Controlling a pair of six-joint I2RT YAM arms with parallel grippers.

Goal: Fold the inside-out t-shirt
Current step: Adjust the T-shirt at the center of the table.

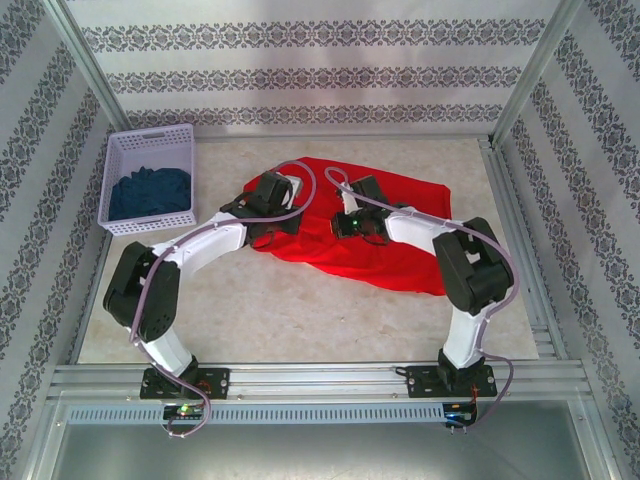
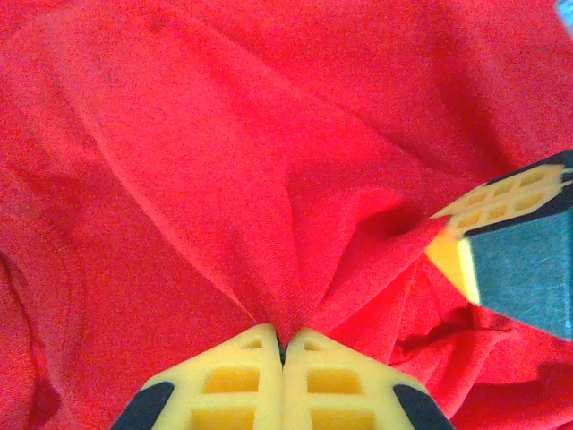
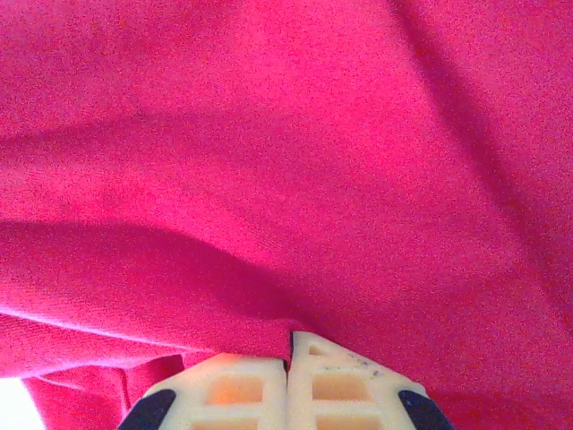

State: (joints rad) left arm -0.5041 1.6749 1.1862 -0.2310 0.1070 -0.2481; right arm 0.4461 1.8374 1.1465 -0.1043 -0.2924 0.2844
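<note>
Left pincer (image 2: 283,345) and right pincer (image 3: 288,345) are both gripping bunched bright red soft cloth t-shirt (image 1: 415,195) beneath them, as we are probably preparing a lift.

I read no legible text, label, brand, number or sign on any surface in view. The small white patch (image 1: 293,184) over the red t-shirt (image 1: 400,235) is part of the left pincer.
</note>
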